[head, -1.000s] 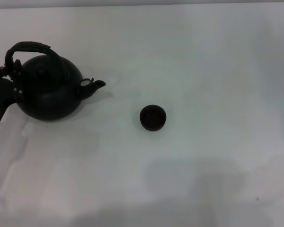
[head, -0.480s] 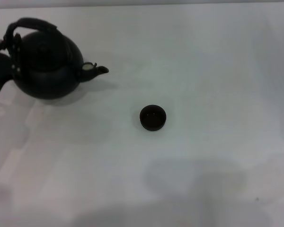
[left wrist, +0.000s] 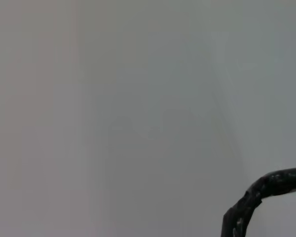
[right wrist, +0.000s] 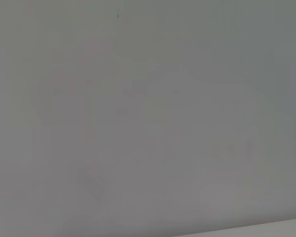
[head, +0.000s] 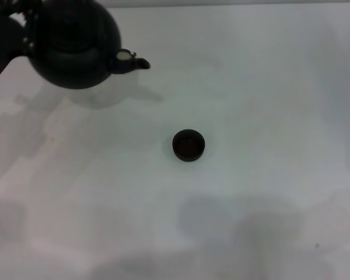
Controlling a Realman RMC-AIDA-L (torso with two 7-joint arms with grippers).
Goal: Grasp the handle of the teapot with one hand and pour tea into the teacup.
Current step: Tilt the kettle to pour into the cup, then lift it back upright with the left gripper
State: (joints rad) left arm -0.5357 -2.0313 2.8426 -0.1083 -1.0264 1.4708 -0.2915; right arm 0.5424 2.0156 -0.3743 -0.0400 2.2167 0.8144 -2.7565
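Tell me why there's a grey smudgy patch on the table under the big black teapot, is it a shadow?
Yes: in the head view the teapot hangs above the white table, casting a soft, blurry-edged shadow below it. The teacup has only a faint dark rim around it. The left wrist view shows just a dark piece of the handle against plain grey; the right wrist view is featureless grey.

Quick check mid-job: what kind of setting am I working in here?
Probably a bare test bench or lab tabletop, not a kitchen. A plain white table fills the head view, bearing only a small dark teacup. The black teapot, spout toward the cup, is at the far left where the left arm enters.
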